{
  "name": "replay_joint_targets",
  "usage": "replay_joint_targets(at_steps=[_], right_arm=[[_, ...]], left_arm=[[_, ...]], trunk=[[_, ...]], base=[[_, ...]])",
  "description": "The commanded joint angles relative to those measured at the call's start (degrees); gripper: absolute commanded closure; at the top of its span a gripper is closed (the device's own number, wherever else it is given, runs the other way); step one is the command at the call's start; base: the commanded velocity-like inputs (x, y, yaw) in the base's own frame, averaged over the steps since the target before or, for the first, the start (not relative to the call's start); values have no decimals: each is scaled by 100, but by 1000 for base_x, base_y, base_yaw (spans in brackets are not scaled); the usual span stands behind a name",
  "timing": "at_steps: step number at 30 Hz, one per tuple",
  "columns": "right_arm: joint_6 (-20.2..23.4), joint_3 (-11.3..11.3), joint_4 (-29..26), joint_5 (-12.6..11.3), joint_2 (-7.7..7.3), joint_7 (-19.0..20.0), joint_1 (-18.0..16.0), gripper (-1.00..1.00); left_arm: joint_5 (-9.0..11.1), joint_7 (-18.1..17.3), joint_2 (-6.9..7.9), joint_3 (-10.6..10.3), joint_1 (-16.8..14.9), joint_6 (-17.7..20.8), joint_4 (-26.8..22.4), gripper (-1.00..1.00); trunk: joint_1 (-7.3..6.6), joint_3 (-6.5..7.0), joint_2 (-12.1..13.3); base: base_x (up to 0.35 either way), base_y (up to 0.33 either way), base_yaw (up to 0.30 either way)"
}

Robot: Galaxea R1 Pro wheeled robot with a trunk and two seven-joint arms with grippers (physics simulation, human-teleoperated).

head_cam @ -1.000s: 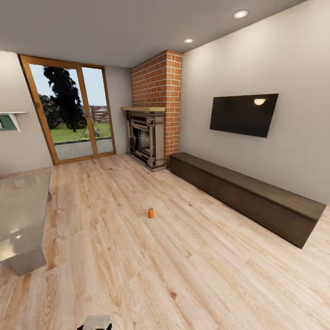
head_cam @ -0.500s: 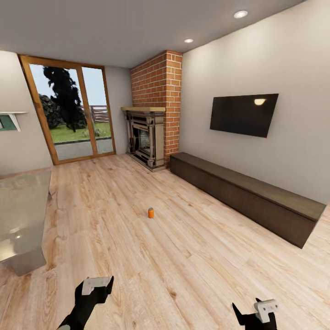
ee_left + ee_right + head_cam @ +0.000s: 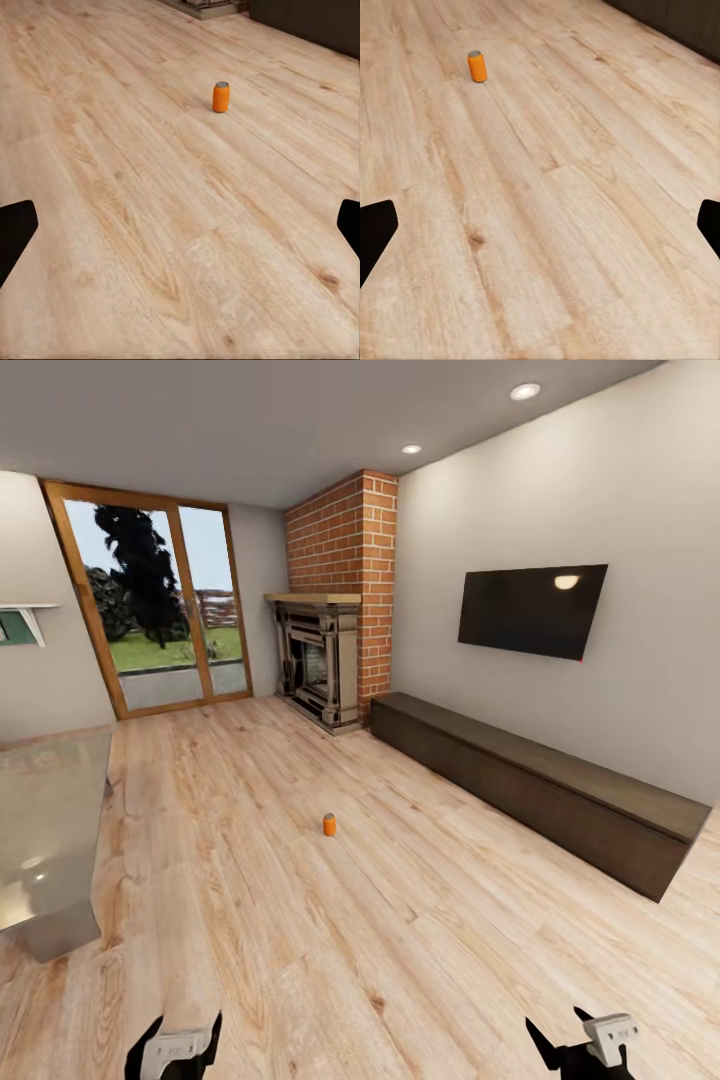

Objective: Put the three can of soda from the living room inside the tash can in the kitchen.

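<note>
1. Soda can (image 3: 329, 824): we see one orange can standing upright on the light wood plank floor (image 3: 400, 940), in the open middle of the living room, well apart from everything else.
2. Beyond the can, we see the red brick fireplace (image 3: 325, 660) in the corner, with a long dark low cabinet (image 3: 540, 790) running along the wall to its right.
3. A black TV (image 3: 532, 609) hangs on that wall above the cabinet, and a glass door with a wooden frame (image 3: 150, 610) looks out on grass and a tree to the left of the fireplace.
4. At the head view's left edge we see part of a glass table (image 3: 45, 830), well apart from the can.
5. We see our left gripper (image 3: 175, 1050) at the bottom of the head view, well above the floor; its jaws stand wide open and hold nothing, their dark tips sitting at the two sides of the left wrist view, where the can (image 3: 220, 97) stands ahead on the planks.
6. Our right gripper (image 3: 580, 1045) sits at the bottom right of the head view, its jaws likewise spread wide and empty; in its wrist view the can (image 3: 476, 66) stands far ahead on the floor.
</note>
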Motion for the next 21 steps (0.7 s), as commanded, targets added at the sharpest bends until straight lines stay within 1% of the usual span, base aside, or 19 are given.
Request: replay_joint_targets(at_steps=[1,5,15,21], right_arm=[[0,-18,1,0,4,17,0,-100],[1,-58,7,0,13,62,1,-100],[0,-77,69,0,17,82,1,-100],[-2,-79,106,5,18,39,1,-100]], left_arm=[[1,0,0,-1,3,-11,35,-100],[9,-1,-1,-5,15,-46,127,-100],[13,-1,-6,-6,22,-62,168,-100],[14,-1,-7,-6,22,-63,171,-100]], trunk=[[0,3,0],[0,24,0],[0,104,0],[0,150,0]], base=[[0,0,0],[0,0,0],[0,0,5],[0,0,117]])
